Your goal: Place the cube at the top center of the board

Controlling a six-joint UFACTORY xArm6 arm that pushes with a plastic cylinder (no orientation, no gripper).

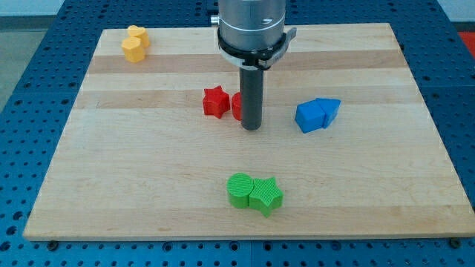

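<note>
My tip (251,127) rests on the wooden board (148,170) near its middle. A red block (237,106) is mostly hidden behind the rod and touches it on the view's left; its shape cannot be made out. A red star (215,101) sits just left of that. A blue cube (309,116) lies to the tip's right, touching a blue triangular block (329,110) on its right side.
Two yellow blocks (135,44) sit together at the board's top left. A green cylinder (240,189) and a green star (266,196) touch each other near the view's bottom centre. The arm's grey body (251,30) hangs over the board's top centre.
</note>
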